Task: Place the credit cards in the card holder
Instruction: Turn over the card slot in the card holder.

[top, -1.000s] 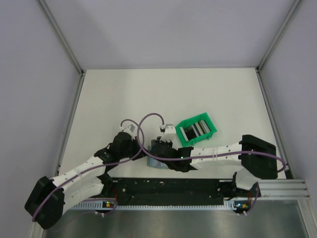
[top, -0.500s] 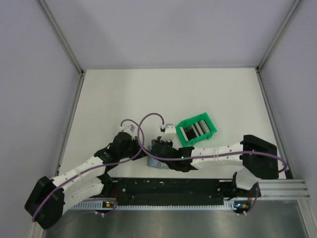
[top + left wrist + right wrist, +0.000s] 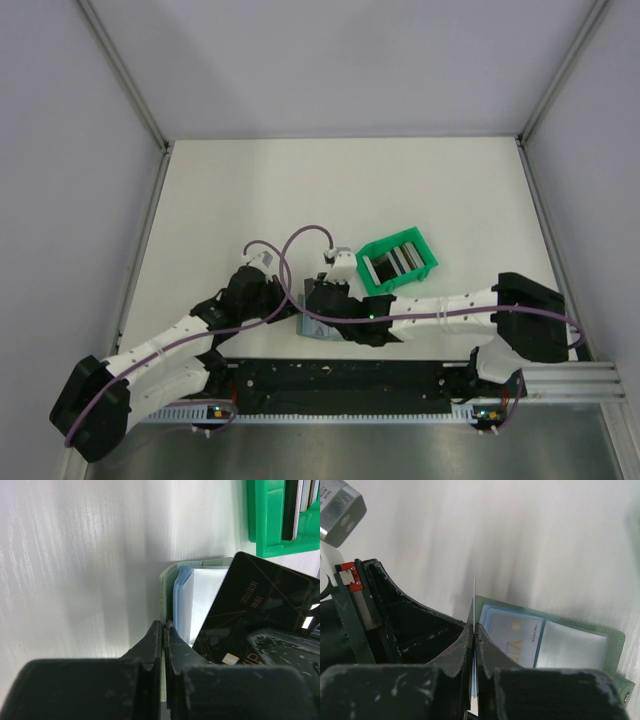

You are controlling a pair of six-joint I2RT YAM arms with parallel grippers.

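White table (image 3: 300, 190): left tool (image 3: 164, 626) pinches card holder (image 3: 577, 650); right tool (image 3: 474, 627) pinches black card (image 3: 260, 600).

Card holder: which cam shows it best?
Right wrist: the card holder lies open, clear pockets facing the lens, one holding a card. Left wrist shows it edge-on, with blue and white inner leaves; top external shows just a corner, mostly hidden.
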